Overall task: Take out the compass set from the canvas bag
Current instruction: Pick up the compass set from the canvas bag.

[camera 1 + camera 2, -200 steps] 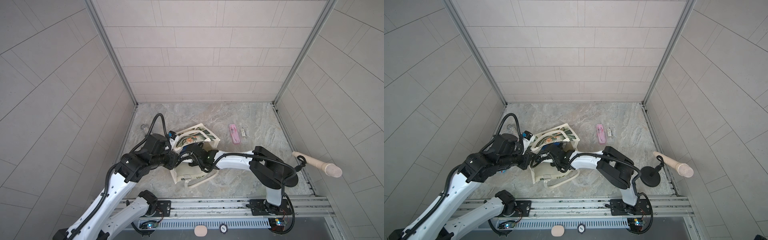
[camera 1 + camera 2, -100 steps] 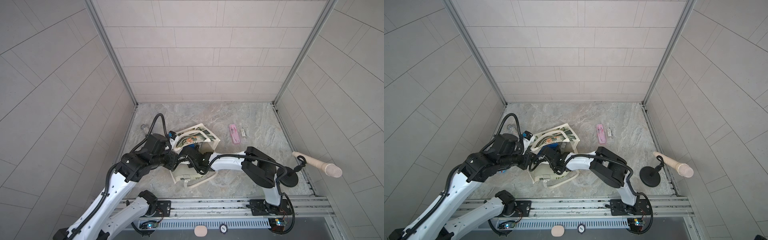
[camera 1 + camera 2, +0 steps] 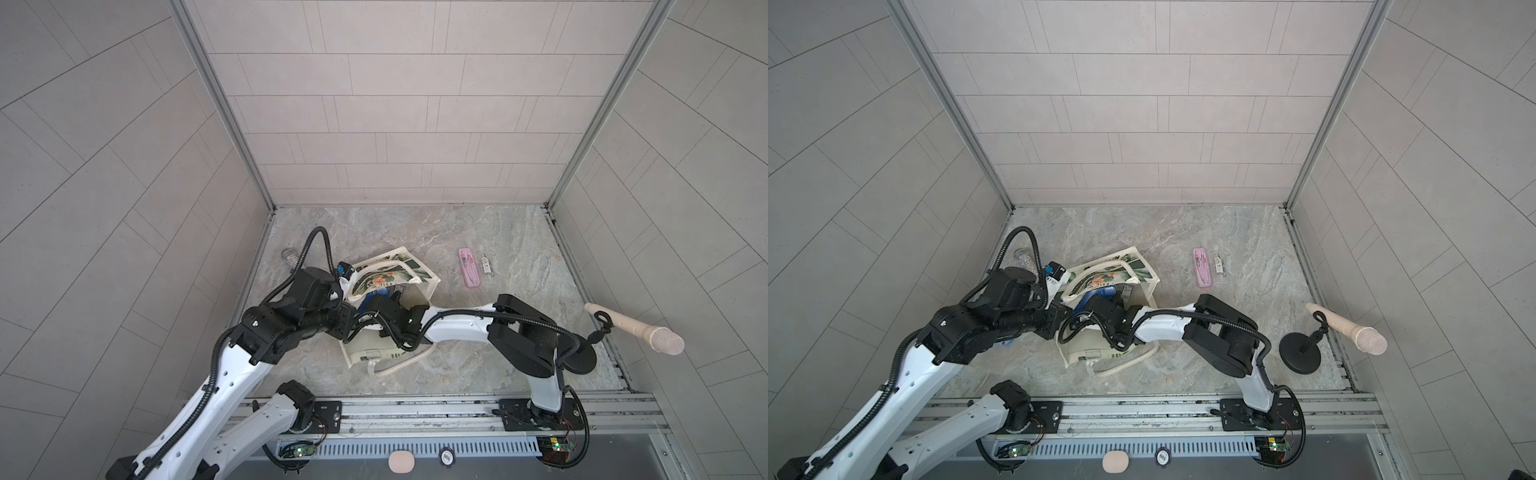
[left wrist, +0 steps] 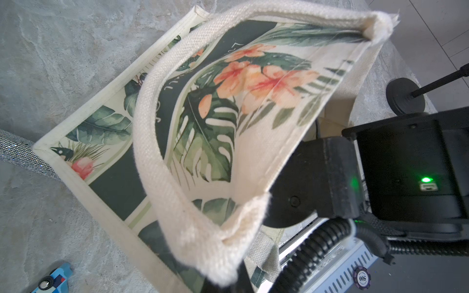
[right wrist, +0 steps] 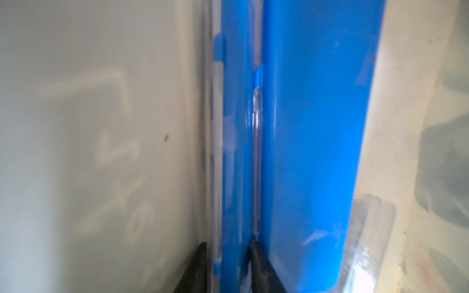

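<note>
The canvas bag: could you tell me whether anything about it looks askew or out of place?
Yes. The canvas bag lies tipped on its side on the table, its mouth gaping, rather than standing upright. One loop handle trails loose across the table, and a blue case shows in the opening.

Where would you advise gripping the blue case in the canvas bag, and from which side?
I'd pinch the blue case by the thin edge facing the open mouth of the canvas bag, coming through that mouth: it stands edge-on between the walls.

canvas bag (image 3: pixel 409 270): centre | case (image 3: pixel 469 267): inside it | stand (image 3: pixel 579 360): far right
</note>
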Controlling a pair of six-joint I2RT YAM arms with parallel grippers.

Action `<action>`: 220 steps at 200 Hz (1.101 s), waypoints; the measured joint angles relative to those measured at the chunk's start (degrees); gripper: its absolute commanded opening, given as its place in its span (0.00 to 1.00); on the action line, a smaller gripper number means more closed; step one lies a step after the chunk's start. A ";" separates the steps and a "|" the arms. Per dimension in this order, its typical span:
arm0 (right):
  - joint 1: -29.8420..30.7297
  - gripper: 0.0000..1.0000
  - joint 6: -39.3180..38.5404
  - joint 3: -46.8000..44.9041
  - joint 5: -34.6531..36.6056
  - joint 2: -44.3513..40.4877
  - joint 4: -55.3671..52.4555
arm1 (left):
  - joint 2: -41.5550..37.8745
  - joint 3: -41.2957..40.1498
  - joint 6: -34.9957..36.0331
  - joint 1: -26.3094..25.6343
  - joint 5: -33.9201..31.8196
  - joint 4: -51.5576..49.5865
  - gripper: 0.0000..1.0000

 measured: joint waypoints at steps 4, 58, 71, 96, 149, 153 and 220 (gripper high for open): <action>0.00 0.29 0.04 -0.33 -0.04 -0.46 -0.20 | 0.00 0.00 0.02 0.00 0.00 0.00 0.00; 0.04 0.24 1.22 -4.17 -0.46 -6.32 -1.42 | 0.00 0.00 0.00 0.00 0.02 0.15 0.00; 0.04 0.24 1.36 -4.50 -0.66 -6.88 -1.44 | 0.00 0.00 0.00 0.00 0.00 0.17 0.00; 0.04 0.48 1.66 -4.57 -1.66 -7.17 -2.08 | -0.04 0.00 0.00 0.00 0.00 0.17 0.00; 0.04 0.49 1.68 -3.89 -3.98 -6.43 -3.26 | -0.11 0.26 0.00 0.00 -0.02 0.00 0.00; 0.04 0.48 1.73 -3.61 -3.91 -6.10 -3.23 | -0.11 0.26 0.00 0.00 -0.02 -0.02 0.00; 0.02 0.26 1.88 2.10 -1.99 0.92 -2.43 | -0.11 0.26 -0.02 0.00 -0.04 -0.17 0.00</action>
